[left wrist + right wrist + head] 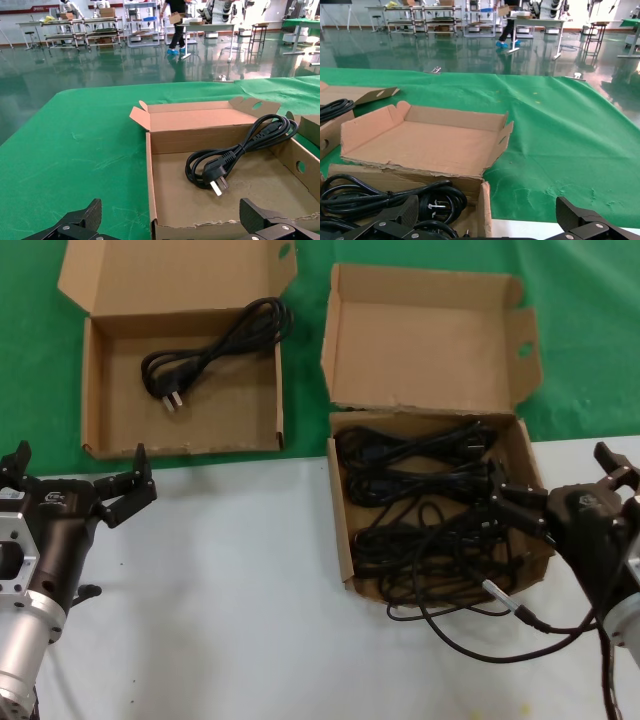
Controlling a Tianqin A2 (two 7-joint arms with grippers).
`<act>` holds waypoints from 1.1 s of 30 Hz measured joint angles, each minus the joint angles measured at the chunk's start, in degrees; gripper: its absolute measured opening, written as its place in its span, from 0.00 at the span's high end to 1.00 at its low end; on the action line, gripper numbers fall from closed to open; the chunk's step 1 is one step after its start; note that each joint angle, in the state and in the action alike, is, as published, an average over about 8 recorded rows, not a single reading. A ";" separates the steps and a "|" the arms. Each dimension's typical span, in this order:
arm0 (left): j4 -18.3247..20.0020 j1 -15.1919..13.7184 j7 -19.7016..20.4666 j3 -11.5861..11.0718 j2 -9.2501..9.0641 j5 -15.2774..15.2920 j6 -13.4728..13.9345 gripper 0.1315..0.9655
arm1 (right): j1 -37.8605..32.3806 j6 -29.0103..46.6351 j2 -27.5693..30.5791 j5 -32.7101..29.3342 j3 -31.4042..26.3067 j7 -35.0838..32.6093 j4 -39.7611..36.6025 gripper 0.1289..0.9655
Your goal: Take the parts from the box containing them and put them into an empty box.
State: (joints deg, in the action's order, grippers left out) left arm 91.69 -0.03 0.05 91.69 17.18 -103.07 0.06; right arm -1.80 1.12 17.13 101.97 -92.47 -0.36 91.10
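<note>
The right gripper (pixel 548 502) hovers spread wide over the tangled cables (pixel 425 515) in the square box (pixel 342 540), while the left gripper (pixel 78 478) waits, wide open.

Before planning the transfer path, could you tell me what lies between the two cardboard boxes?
In the head view, only a strip of green cloth separates the wider box from the squarer box.

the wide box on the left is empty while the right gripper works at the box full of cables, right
Not quite. The wide box is not empty: the head view shows one coiled black cable already lying in it. The rest holds: the right gripper is at the box full of cables.
</note>
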 joint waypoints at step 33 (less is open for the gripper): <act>0.00 0.00 0.00 0.00 0.00 0.00 0.00 0.00 | 0.00 0.00 0.00 0.00 0.00 0.00 0.00 0.00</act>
State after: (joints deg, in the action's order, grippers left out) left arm 91.69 -0.03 0.05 91.69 17.18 -103.07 0.06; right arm -1.80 1.12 17.13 101.97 -92.47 -0.36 91.10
